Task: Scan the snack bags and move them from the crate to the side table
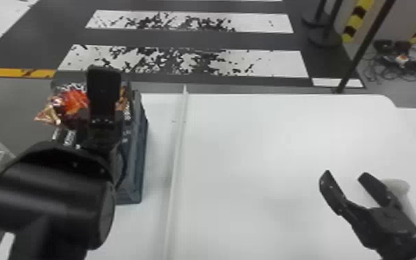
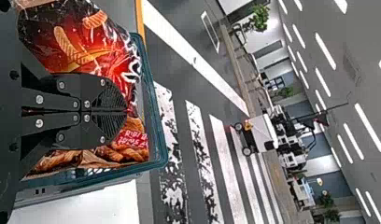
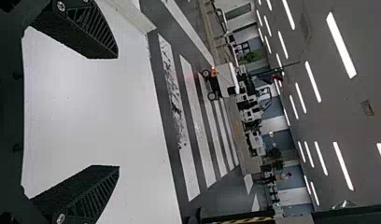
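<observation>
Crate (image 1: pixel 135 169) at left of frame, on white tabletop (image 1: pixel 269 155), with snack bags (image 1: pixel 74 102) inside. Left end effector (image 1: pixel 103 72) at crate, fingers pressed together among snack bags; pinch on film not discernible. Right end effector (image 1: pixel 344 174) above tabletop, lower right, fingers spread, nothing between.

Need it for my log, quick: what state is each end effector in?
Left end effector: closed, over the crate; whether it pinches a bag can't be told.
Right end effector: open, empty.
</observation>
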Controlling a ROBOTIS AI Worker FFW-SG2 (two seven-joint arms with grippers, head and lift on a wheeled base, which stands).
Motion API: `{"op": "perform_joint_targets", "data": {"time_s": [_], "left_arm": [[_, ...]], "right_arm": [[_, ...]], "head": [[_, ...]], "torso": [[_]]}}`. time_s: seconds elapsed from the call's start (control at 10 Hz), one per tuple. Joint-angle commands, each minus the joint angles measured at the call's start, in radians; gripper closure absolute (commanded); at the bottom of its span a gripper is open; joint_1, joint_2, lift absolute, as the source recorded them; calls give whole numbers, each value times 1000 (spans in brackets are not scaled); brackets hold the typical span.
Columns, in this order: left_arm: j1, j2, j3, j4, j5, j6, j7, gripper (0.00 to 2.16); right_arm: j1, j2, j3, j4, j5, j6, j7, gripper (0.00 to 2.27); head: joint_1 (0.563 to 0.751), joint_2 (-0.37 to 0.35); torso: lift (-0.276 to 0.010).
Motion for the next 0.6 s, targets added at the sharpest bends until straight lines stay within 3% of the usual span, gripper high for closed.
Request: {"op": "perform_joint_targets", "data": {"time_s": [0.0,0.5], "left_arm": [[12,-1,0,0,8,4,0,2142],[81,-2,2,-34,36,-6,16,2142]], "right_arm": [[0,0,0,2,-2,0,0,80],[-8,-1,11,8,-6,0,0,80]], "head": [[695,4],[695,3]], "torso": [[-87],[-87]]}}
